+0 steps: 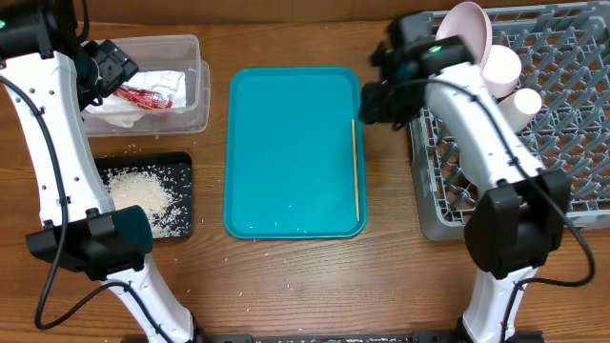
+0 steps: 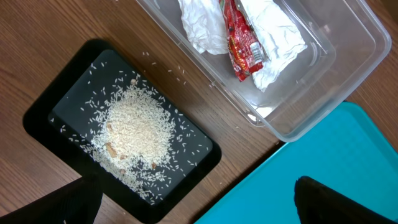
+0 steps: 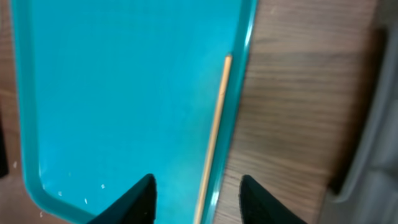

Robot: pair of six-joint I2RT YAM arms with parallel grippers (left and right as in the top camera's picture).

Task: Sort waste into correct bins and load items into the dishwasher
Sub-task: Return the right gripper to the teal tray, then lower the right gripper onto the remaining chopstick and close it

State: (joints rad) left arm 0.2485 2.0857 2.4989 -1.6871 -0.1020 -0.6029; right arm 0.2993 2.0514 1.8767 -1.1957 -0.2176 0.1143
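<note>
One thin wooden chopstick [image 1: 355,171] lies along the right rim of the teal tray [image 1: 286,152]. My right gripper [image 1: 376,100] hovers open at that tray's far right corner. In the right wrist view the chopstick [image 3: 217,118] runs between the spread fingers of the right gripper [image 3: 199,202], which hold nothing. The grey dish rack [image 1: 572,191] holds a pinkish plate [image 1: 467,29] and a white cup [image 1: 524,103]. My left gripper [image 1: 105,67] is wide open over the clear tub [image 1: 191,105], where the napkin [image 2: 273,31] and red wrapper [image 2: 242,43] lie. Rice [image 2: 134,127] sits in the black tray [image 2: 43,112].
A second pale cup [image 1: 502,67] stands in the rack beside the plate. Stray rice grains dot the wood around the black tray [image 1: 181,167] and the teal tray's near end. The right gripper spans bare wood and the teal tray's [image 2: 336,162] edge.
</note>
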